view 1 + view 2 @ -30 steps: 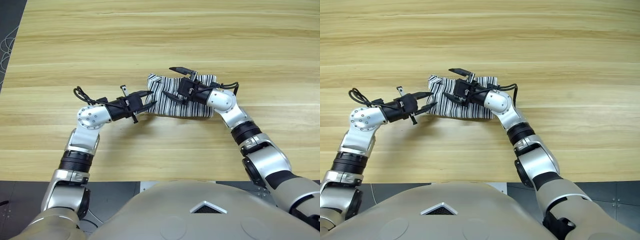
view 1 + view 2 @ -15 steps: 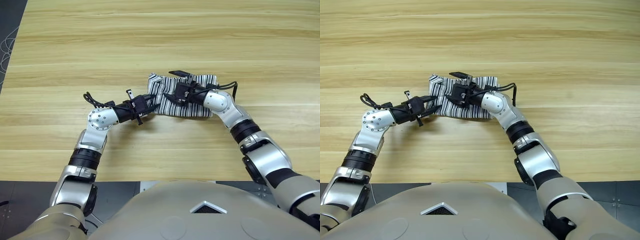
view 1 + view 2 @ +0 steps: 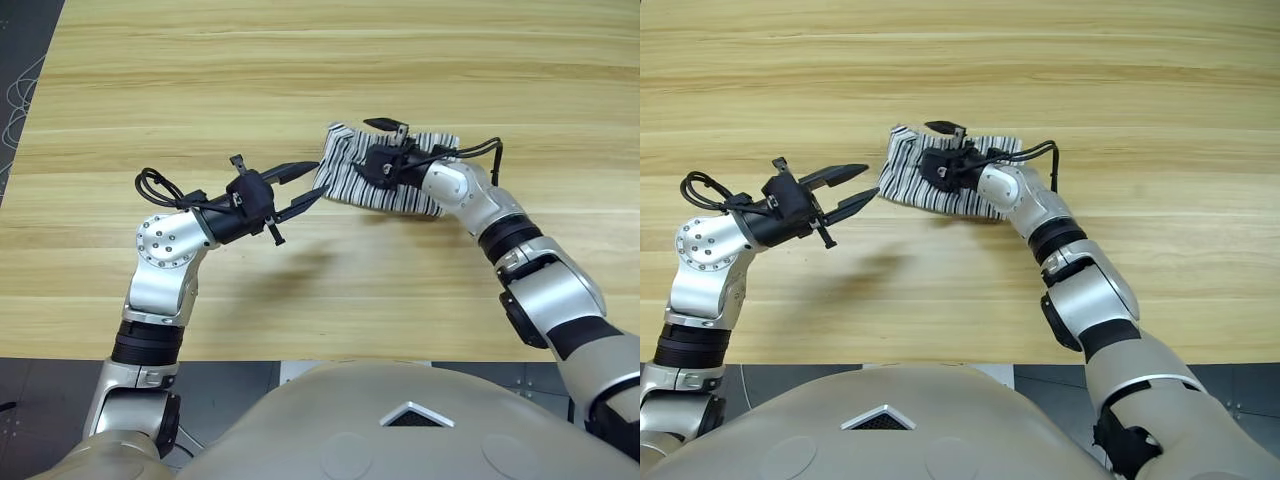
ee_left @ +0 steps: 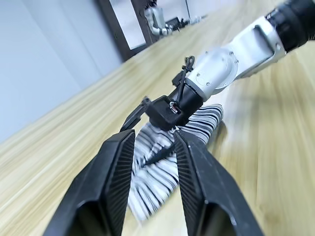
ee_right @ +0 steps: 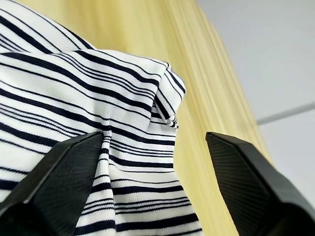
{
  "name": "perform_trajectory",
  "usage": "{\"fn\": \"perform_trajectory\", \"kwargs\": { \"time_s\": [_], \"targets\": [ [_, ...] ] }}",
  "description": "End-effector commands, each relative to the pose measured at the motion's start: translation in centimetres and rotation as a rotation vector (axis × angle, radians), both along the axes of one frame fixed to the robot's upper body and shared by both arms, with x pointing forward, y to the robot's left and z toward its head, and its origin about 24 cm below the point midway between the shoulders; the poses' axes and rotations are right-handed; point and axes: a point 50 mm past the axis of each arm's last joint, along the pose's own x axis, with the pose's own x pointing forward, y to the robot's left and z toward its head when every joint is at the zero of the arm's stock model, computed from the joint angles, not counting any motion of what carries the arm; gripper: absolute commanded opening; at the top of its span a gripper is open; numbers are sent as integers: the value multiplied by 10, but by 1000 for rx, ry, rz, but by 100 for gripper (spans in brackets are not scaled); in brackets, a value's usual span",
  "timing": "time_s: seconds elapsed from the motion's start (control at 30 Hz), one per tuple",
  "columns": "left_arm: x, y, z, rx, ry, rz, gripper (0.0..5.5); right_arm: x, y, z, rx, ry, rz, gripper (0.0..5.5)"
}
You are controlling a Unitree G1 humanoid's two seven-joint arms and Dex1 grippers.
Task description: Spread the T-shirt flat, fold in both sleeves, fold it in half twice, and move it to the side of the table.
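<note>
The left gripper (image 3: 316,179) draws back and lifts from the folded T-shirt's (image 3: 345,182) left edge, fingers spread, while the right gripper (image 3: 372,148), resting on it, drags it slightly rightward.

Bright, even light, seemingly overhead; soft shadows.

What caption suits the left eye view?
Right pincer open at the folded striped T-shirt, left pincer open, hovering beside it over the wooden table.
</note>
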Motion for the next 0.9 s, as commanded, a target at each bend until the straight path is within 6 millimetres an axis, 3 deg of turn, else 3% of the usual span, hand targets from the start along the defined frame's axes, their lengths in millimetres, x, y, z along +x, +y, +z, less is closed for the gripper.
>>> {"fn": "perform_trajectory", "kwargs": {
  "time_s": [0.03, 0.17, 0.23, 0.3, 0.37, 0.47, 0.53, 0.63, 0.73, 0.77, 0.83, 0.9],
  "targets": [
    [25, 9, -20, -9, 65, 138, 149, -20, -132, -36, -238, 227, -469, 386],
    [58, 14, -34, -101, 80, 348, 149, -39, -221, -17, -252, 240, -851, 386],
    [78, 17, -38, -176, 71, 490, 149, -53, -254, -8, -204, 208, -1052, 386],
    [97, 20, -45, -208, 84, 641, 149, -55, -271, 5, -131, 72, -1211, 386],
    [110, 22, -50, -237, 109, 769, 149, -40, -267, 22, -10, -120, -1279, 386],
    [115, 19, -55, -281, 116, 840, 149, -17, -244, 40, 92, -356, -1265, 386],
    [115, 17, -54, -306, 69, 877, 149, -7, -230, 53, 64, -562, -1233, 386],
    [115, 18, -44, -315, -62, 913, 149, 3, -196, 75, -66, -997, -1030, 386],
    [110, 16, -39, -266, -193, 941, 149, 5, -131, 69, -76, -1271, -672, 386],
    [108, 15, -41, -260, -200, 947, 149, 2, -100, 54, -19, -1222, -537, 386],
    [102, 18, -53, -309, -139, 1003, 149, -16, -42, 9, 196, -824, -394, 386],
    [92, 24, -65, -306, -110, 1050, 149, -39, -17, -22, 386, -451, -370, 386]
  ]
}}
